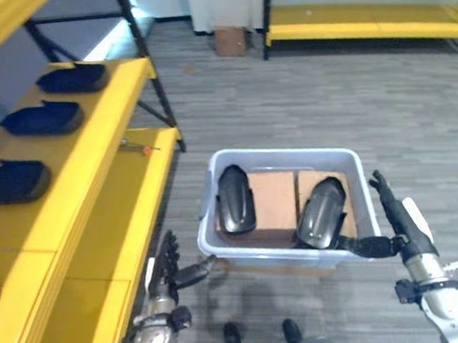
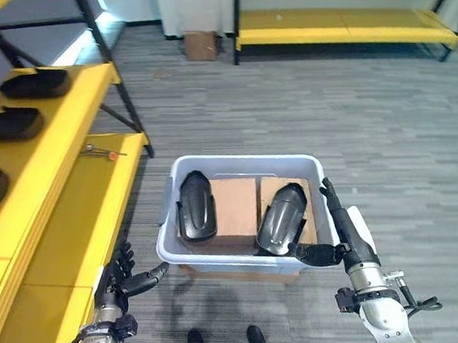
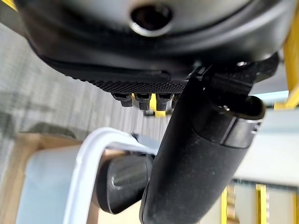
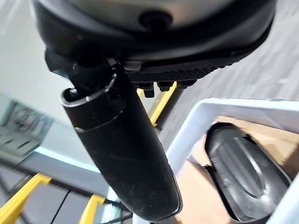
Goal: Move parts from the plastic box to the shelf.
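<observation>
Both hands are ours and both are released, gripping nothing. Our left hand hangs low beside the box's left near corner, fingers straight and spread, thumb reaching toward the rim. Our right hand stands just outside the box's right wall, fingers straight, thumb laid at the near right corner of the rim.

Between the hands sits the plastic box, a pale, smooth, rectangular tub with rounded corners and a rolled lip. Inside lie two parts. The left part is a black, glossy, elongated curved shell, resting against the left wall. The right part has the same moulded shape and leans toward the far right corner, close to our right thumb. Under them lie two flat brown cardboard pieces.

To our left stands a yellow shelf with black metal posts. Four more parts rest in a row on its upper tier. A small red-handled tool lies on the lower tier.

Beyond the tub, a grey plank-patterned floor runs to a small cardboard box and a second yellow shelf.
</observation>
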### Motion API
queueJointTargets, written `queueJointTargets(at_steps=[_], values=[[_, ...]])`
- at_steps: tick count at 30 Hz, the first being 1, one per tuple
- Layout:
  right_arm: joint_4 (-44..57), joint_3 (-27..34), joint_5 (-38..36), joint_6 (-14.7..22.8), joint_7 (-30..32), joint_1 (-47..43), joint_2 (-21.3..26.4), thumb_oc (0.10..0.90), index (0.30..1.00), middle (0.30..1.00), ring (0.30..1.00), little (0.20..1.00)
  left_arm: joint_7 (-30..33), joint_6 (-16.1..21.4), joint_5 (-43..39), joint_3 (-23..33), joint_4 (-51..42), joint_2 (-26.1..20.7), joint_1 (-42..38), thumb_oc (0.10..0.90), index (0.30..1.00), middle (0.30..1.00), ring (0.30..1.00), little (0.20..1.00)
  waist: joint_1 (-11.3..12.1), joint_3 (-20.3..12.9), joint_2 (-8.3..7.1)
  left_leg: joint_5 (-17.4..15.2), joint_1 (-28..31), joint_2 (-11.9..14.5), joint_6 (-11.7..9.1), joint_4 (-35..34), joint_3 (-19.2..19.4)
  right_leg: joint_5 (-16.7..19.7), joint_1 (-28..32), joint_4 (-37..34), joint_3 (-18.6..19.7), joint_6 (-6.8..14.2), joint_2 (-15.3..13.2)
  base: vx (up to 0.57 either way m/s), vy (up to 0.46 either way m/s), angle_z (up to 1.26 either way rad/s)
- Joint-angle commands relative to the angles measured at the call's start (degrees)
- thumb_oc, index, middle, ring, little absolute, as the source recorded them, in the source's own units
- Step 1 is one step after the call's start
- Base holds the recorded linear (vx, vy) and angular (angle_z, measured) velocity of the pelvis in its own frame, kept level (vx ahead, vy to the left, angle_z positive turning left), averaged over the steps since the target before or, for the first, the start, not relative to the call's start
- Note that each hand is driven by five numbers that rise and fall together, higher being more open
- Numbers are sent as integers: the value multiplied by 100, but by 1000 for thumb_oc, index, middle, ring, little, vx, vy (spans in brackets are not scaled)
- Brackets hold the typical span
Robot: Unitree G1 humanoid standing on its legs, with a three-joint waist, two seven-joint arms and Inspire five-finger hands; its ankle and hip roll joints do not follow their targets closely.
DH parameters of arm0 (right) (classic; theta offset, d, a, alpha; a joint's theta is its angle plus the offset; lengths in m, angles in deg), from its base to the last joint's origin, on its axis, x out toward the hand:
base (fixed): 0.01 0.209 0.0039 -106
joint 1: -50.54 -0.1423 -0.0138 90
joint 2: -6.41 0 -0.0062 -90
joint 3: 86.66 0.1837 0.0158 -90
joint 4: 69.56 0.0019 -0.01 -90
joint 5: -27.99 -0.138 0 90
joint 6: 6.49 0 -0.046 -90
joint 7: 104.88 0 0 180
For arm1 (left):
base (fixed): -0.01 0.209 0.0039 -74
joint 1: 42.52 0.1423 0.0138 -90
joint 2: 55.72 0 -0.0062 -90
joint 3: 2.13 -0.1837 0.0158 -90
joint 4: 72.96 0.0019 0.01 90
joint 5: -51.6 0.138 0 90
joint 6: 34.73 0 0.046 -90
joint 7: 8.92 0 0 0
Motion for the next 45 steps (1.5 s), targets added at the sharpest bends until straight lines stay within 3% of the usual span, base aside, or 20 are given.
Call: queueJointTargets(at_steps=[1,5,6,7,9,11,13,14,15,16,18,19,21,22,26,31,38,45], values=[[380,80,-187,517,55,-541,89,900,1000,1000,1000,1000,-16,590,58,143,-369,-294,-245,900,1000,1000,1000,1000,222,-509,-202,10,-242,89,-102,182,89,-18,406,-169,-2,80,247,139,167,-43],[376,-25,-181,503,-13,-598,65,900,1000,1000,1000,1000,2,590,55,156,-449,-374,-267,900,1000,1000,1000,1000,223,-495,-176,-207,-182,28,18,236,260,-73,276,64,187,190,200,83,133,-29],[351,-113,-136,492,-24,-700,56,900,1000,1000,1000,1000,35,580,77,134,-441,-424,-342,900,1000,1000,1000,1000,208,-410,-171,-300,-143,-4,103,219,280,-134,61,504,173,297,212,28,109,-23],[349,-116,-135,492,-23,-710,55,900,1000,1000,1000,1000,36,581,77,140,-439,-424,-348,900,1000,1000,1000,1000,222,-417,-167,-278,-166,13,96,217,296,-113,25,515,190,291,230,12,133,-28],[343,-297,-82,490,-28,-919,55,900,1000,1000,1000,1000,87,582,109,122,-462,-516,-430,900,1000,1000,1000,1000,203,-169,-178,-452,-54,-24,231,260,387,137,-535,1538,35,646,227,4,85,-39],[328,-335,-56,487,-28,-951,59,900,1000,1000,1000,1000,85,595,109,109,-452,-534,-450,900,1000,1000,1000,1000,190,-103,-171,-489,29,-34,234,260,414,231,-699,1759,-21,693,208,29,45,-61],[304,-429,-38,462,8,-1084,15,900,1000,1000,1000,1000,98,593,87,111,-446,-560,-475,900,1000,1000,1000,1000,200,32,-148,-567,183,-36,245,212,522,477,-1070,1712,-341,686,-39,49,45,-39],[301,-469,-32,463,42,-1164,11,900,1000,1000,1000,1000,112,597,60,150,-475,-564,-450,900,1000,1000,1000,1000,279,86,-127,-634,246,-6,213,178,640,599,-1202,1216,-770,646,-371,81,-25,-41],[294,-461,-16,457,80,-1165,0,900,1000,1000,1000,1000,102,594,30,152,-482,-555,-432,900,1000,1000,1000,1000,285,96,-101,-644,250,31,180,191,656,609,-1239,1077,-993,562,-518,203,-140,-49],[261,-483,23,441,136,-1221,-19,900,1000,1000,1000,1000,136,582,62,143,-376,-522,-446,900,1000,1000,1000,1000,270,119,-121,-701,369,95,65,195,683,898,-1324,399,-1263,544,-941,185,-131,-48],[289,-464,35,432,144,-1188,-5,900,1000,1000,1000,1000,138,582,62,109,-335,-504,-460,900,1000,1000,1000,1000,226,110,-139,-756,403,103,27,239,600,1036,-1252,254,-1237,612,-1032,190,-141,-16],[351,-387,24,434,137,-1094,0,900,1000,1000,1000,1000,105,559,67,94,-324,-475,-451,900,1000,1000,1000,1000,226,54,-218,-818,439,78,-43,316,533,986,-1089,192,-1285,620,-1046,170,-147,18],[357,-383,24,433,135,-1085,-2,900,1000,1000,1000,1000,105,558,68,89,-325,-476,-448,900,1000,1000,1000,1000,208,62,-215,-824,443,81,-44,328,509,984,-1058,176,-1311,619,-1052,104,-108,39],[377,-364,32,435,120,-1050,20,900,1000,1000,1000,1000,53,549,99,107,-349,-444,-385,900,1000,1000,1000,1000,226,-24,-274,-796,494,100,-106,317,506,1063,-986,142,-1490,623,-1083,144,-181,64],[468,-213,-14,441,54,-866,107,900,1000,1000,1000,1000,-31,522,71,127,-427,-394,-237,900,1000,1000,1000,1000,192,-198,-192,-632,569,371,-297,184,471,808,-798,146,-1862,540,-963,162,-225,25],[423,-152,-117,458,104,-870,194,900,1000,1000,1000,1000,-66,497,-8,131,-436,-364,-248,900,1000,1000,1000,1000,189,-190,-90,-339,537,720,-524,87,469,512,-800,252,-2114,392,-772,65,-195,2],[364,-112,-41,433,219,-1000,348,900,1000,1000,1000,1000,-57,500,-64,39,-458,-343,-327,900,1000,1000,1000,1000,212,-82,41,-94,402,881,-595,19,479,377,-1040,472,-2195,326,-677,18,-86,5],[141,-275,63,370,439,-1586,476,900,1000,1000,1000,1000,8,504,-102,-51,-516,-398,-505,900,1000,1000,1000,1000,346,245,46,-148,42,847,-570,90,454,464,-1412,564,-2203,334,-740,-43,-6,5]])
